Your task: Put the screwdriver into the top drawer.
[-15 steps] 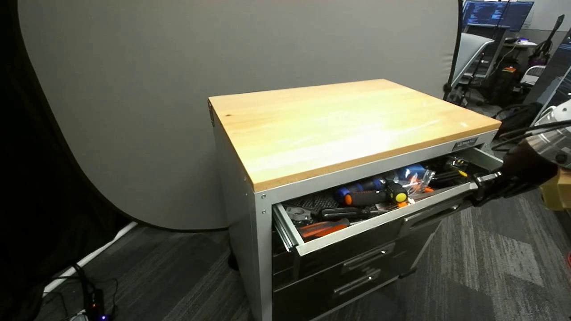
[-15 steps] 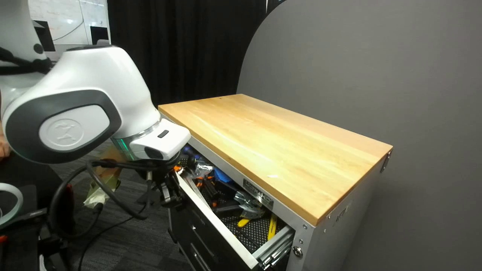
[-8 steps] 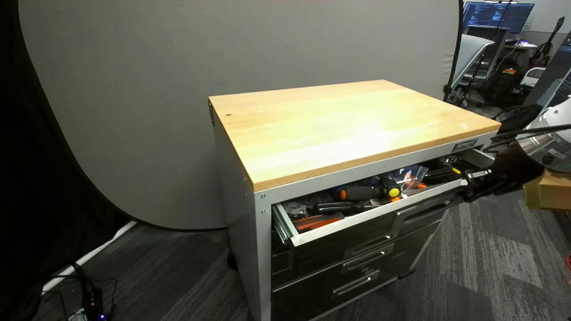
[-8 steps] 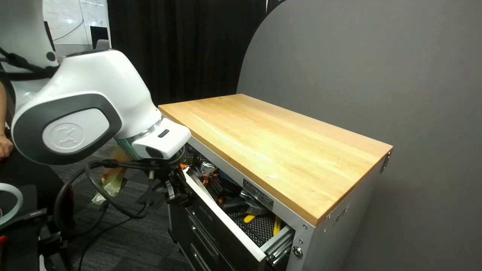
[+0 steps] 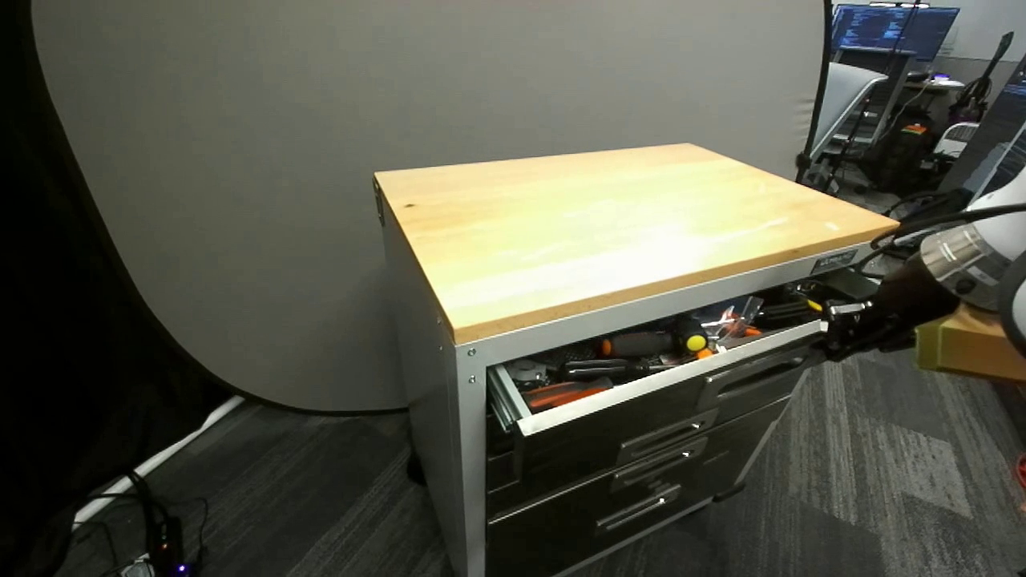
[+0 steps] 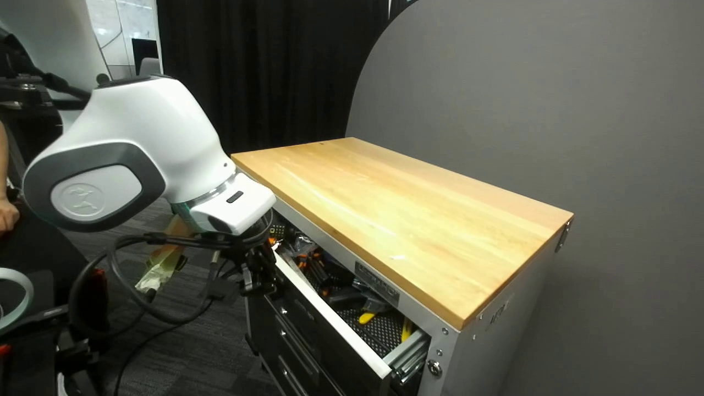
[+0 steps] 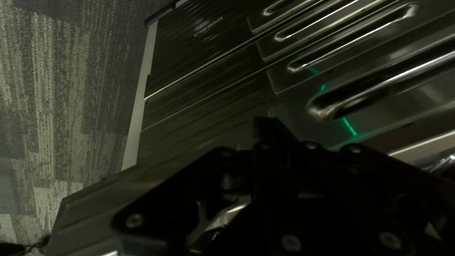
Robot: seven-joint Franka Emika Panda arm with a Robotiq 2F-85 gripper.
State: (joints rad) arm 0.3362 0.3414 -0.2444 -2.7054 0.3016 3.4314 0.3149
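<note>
Screwdriver [image 5: 691, 332] in open top drawer [image 5: 609, 399], long axis roughly front-to-back, yellow end forward; fingers [image 7: 272, 140] together, apparently empty.

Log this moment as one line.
top drawer: partly open | black-and-yellow screwdriver: lying inside | gripper: closed, at drawer front, contact unclear

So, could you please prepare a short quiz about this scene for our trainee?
1. True or false: the top drawer is partly open.
2. Where is the gripper? a) on the floor; b) at the front of the drawer; c) above the middle of the tabletop.
3. Fill in: the stubby screwdriver in the drawer has a round end coloured ...
Key: 1. true; 2. b; 3. yellow.
</note>
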